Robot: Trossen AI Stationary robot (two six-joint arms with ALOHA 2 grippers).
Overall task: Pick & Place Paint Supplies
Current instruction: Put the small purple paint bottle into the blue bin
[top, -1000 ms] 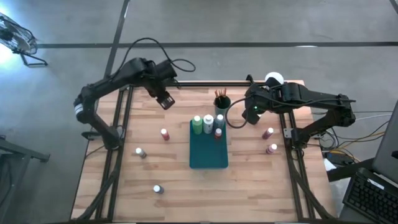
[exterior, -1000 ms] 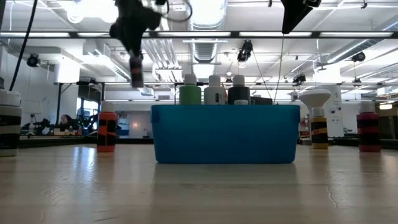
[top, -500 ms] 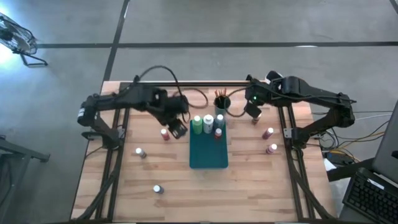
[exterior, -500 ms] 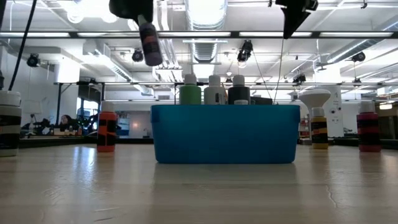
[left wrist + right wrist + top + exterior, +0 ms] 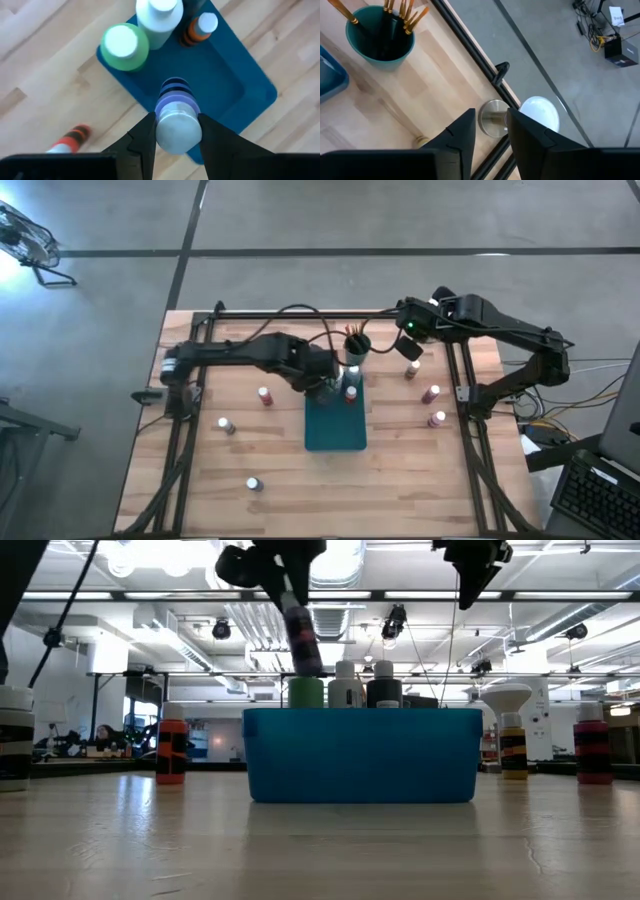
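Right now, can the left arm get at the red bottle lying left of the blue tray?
Probably not yet: the left gripper is shut on a purple bottle above the tray. The red bottle itself sits uncovered nearby.

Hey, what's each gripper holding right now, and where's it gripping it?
The left gripper holds a purple paint bottle by its white cap end, above the teal tray. The right gripper holds nothing.

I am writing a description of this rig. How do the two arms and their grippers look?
Both arms are dark, jointed links with loose black cables. The left gripper and right gripper each have two dark, wedge-shaped fingers. A small green light glows on the right arm's wrist.
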